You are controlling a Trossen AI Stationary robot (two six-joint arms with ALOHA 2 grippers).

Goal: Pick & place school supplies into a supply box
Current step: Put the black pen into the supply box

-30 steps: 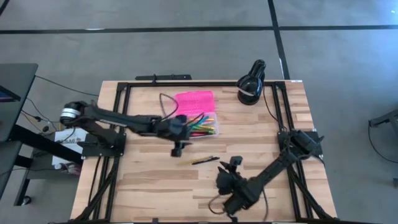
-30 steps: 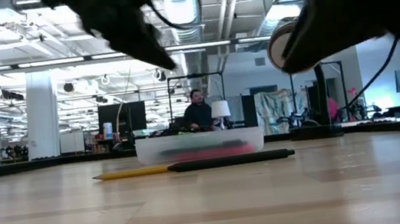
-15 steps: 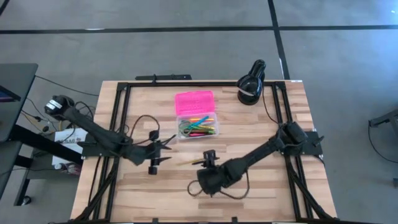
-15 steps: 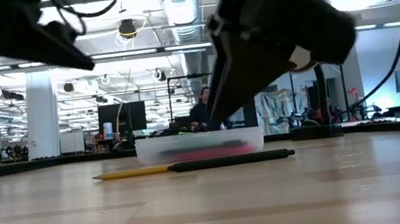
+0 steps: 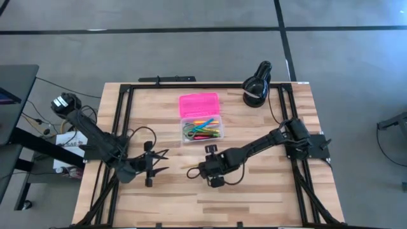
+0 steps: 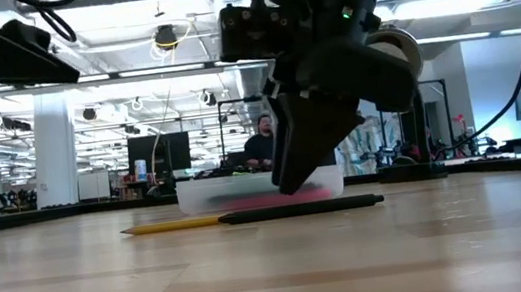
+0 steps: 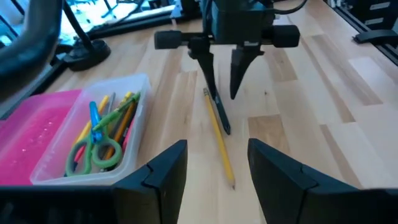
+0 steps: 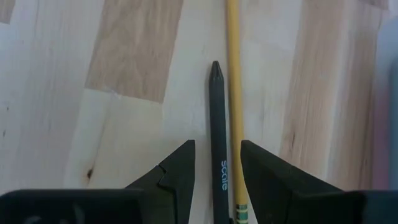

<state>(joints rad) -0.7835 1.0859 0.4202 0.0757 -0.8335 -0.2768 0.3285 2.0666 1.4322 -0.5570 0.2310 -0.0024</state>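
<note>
A black pen (image 8: 217, 124) and a yellow pencil (image 8: 234, 74) lie side by side on the table, also seen as the pen (image 6: 299, 208) and the pencil (image 6: 165, 226) in the low view. My right gripper (image 8: 217, 171) hovers over them, open and pointing down, with both between its fingers (image 8: 177, 168); its tips stand above the pen in the low view. The supply box (image 5: 201, 129) holds colored pens and green-handled scissors (image 7: 93, 152), and its pink lid (image 5: 199, 103) lies open at the far side. My left gripper (image 7: 214, 180) is open near the table's left side (image 5: 151, 166).
A black round lamp-like object (image 5: 257, 83) sits at the far right corner. Black frame rails (image 5: 121, 121) run along the left and right sides of the table. Bare wood (image 5: 254, 203) stretches along the near edge. A person (image 6: 261, 146) sits in the room beyond.
My left gripper has drawn back from the supply box toward the table's near left. My right gripper has swung toward the left, coming over the pen and pencil and dropping closer to them. The pen and pencil have stayed put.
</note>
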